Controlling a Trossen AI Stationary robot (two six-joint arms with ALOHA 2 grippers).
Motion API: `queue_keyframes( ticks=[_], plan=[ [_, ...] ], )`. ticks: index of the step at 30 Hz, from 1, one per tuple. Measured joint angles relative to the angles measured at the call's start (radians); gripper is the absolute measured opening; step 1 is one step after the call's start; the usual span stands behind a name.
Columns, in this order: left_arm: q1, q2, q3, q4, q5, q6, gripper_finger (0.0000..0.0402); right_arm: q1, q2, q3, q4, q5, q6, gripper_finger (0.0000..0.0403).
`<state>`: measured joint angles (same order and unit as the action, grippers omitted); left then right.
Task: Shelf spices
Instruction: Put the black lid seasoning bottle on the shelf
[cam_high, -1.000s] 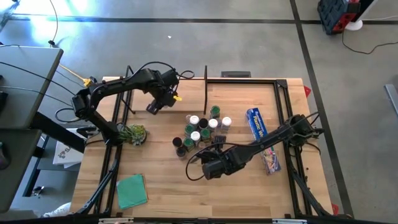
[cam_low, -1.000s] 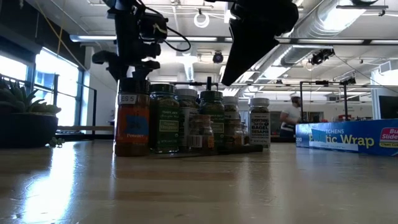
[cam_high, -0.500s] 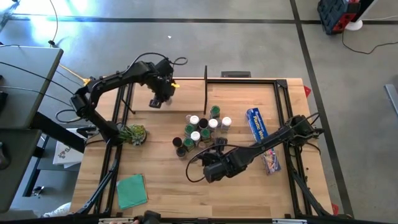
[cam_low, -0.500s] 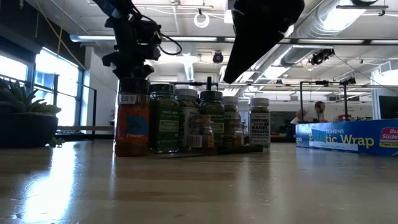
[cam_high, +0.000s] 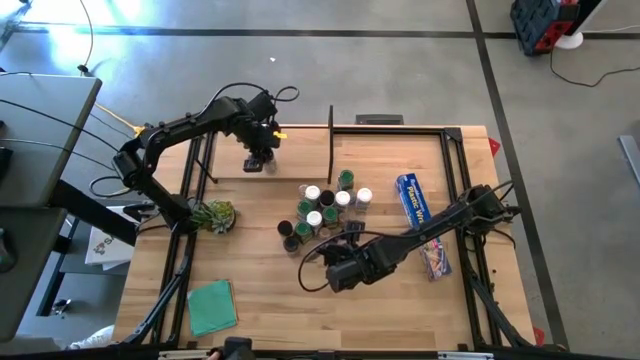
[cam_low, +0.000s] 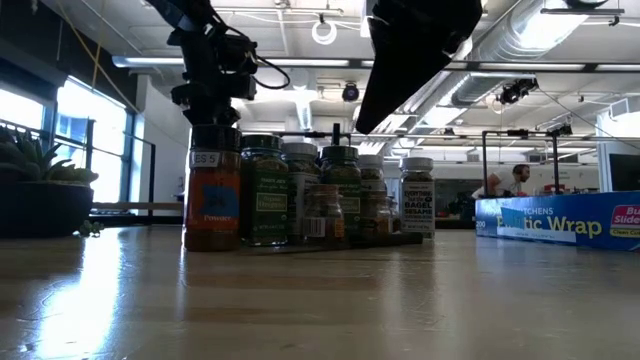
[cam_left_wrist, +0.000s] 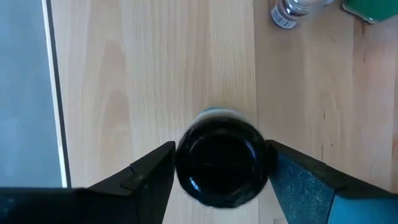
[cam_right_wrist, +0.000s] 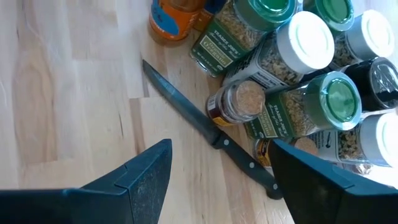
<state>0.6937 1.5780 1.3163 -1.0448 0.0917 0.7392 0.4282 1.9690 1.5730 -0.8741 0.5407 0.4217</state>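
On the shelf's pale plank (cam_high: 300, 162) (cam_left_wrist: 124, 93) a black-capped spice jar (cam_left_wrist: 224, 162) stands upright. My left gripper (cam_high: 256, 160) (cam_left_wrist: 222, 152) points down over it, one finger close by each side of the cap; I see nothing clamped. The other spices (cam_high: 325, 205) (cam_low: 310, 195) (cam_right_wrist: 280, 74) are upright in a cluster mid-table, with white, green and black caps. My right gripper (cam_high: 340, 272) (cam_right_wrist: 221, 155) hangs open above the table just near of the cluster, nothing between its fingers.
A dark-handled knife (cam_right_wrist: 205, 134) lies on the table against the cluster's near side. A blue wrap box (cam_high: 412, 200) (cam_low: 560, 220) lies to the right, a small plant (cam_high: 212, 215) to the left, a green cloth (cam_high: 212, 305) near the front left. People move in the room behind (cam_low: 505, 180).
My left gripper has gone a little toward the table's far edge over the shelf plank and has rolled about its own line. My right gripper has kept still.
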Motion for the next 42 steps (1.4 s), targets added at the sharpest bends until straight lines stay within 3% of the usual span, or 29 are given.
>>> queue_keyframes(
  ticks=[13, 17, 21, 24, 35, 42],
  plan=[
    [0.0, -0.023, 0.0, 0.014, -0.091, -0.029, 0.0241, -0.003, 0.0, 0.0, 0.0, 0.0, -0.004, 0.0264],
    [0.0, -0.023, 0.0, 0.009, -0.221, -0.037, 0.0241, -0.003, 0.0, 0.0, 0.001, 0.0, -0.013, 0.0264],
    [0.007, -0.023, 0.0, 0.052, -0.356, -0.14, 0.0241, -0.003, 0.0, 0.0, 0.0, 0.001, -0.012, 0.0264],
    [0.017, -0.024, 0.0, 0.035, -0.398, -0.189, 0.0241, -0.003, 0.0, 0.0, 0.001, 0.001, -0.012, 0.0264],
    [0.127, -0.007, 0.0, 0.149, -0.424, -0.391, 0.0235, -0.003, 0.0, 0.0, 0.0, 0.004, -0.011, 0.0264],
    [0.198, 0.059, 0.0, 0.135, -0.358, -0.551, 0.0158, -0.003, 0.0, 0.0, 0.0, 0.003, -0.004, 0.0264]
  ],
)
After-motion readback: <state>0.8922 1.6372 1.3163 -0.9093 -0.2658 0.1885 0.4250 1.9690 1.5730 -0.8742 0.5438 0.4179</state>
